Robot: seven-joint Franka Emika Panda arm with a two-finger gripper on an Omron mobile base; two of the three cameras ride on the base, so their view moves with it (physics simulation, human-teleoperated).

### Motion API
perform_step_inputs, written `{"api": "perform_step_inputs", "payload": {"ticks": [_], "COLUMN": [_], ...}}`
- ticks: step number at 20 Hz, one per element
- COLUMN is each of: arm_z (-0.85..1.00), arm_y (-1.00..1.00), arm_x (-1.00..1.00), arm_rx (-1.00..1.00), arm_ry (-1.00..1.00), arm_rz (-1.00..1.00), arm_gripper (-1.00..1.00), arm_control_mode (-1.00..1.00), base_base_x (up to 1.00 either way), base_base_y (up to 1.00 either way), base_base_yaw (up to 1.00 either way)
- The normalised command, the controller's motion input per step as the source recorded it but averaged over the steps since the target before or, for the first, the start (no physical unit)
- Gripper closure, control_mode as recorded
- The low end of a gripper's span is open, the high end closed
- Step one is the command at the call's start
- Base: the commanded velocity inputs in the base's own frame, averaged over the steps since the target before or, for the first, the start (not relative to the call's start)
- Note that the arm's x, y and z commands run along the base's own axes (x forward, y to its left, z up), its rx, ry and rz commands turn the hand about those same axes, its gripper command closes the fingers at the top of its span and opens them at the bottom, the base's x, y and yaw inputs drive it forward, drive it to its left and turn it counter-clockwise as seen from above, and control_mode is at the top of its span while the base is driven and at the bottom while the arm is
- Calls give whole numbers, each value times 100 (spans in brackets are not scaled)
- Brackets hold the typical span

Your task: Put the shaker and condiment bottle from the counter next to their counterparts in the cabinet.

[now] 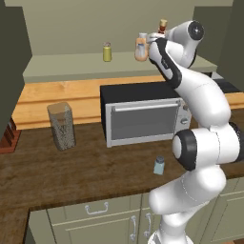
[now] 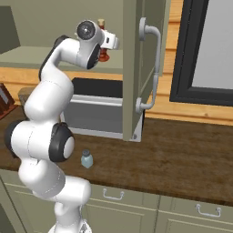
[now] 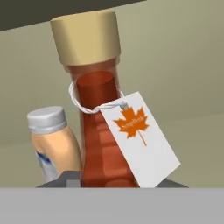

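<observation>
Pinched in the gripper (image 3: 103,183) up at the cabinet (image 1: 71,71) shelf: dark red condiment bottle (image 3: 98,127) (tan cap, maple-leaf tag), just beside the orange and white bottle (image 3: 54,144); pale blue shaker (image 1: 159,166) down on the surface (image 1: 71,171).

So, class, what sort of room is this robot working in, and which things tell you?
A rendered kitchen, most likely: a wood-grain counter over drawers, a toaster oven on it, and a wall cabinet holding condiment bottles.

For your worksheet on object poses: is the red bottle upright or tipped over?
Upright. In the hand view the red bottle stands with its tan cap at the top, beside the orange bottle.
</observation>
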Motion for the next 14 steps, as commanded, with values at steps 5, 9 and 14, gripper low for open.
{"api": "perform_step_inputs", "payload": {"ticks": [5,9,14], "arm_z": [-47,-21,-9], "arm_y": [-1,-10,-10], "arm_x": [16,0,-3], "arm_rx": [0,1,4], "arm_ry": [-2,-8,-5], "arm_rz": [0,1,0], "arm_gripper": [-100,-100,-100], "arm_control_mode": [-100,-100,-100], "base_base_x": [0,0,0], "base_base_y": [0,0,0], "base_base_yaw": [0,0,0]}}
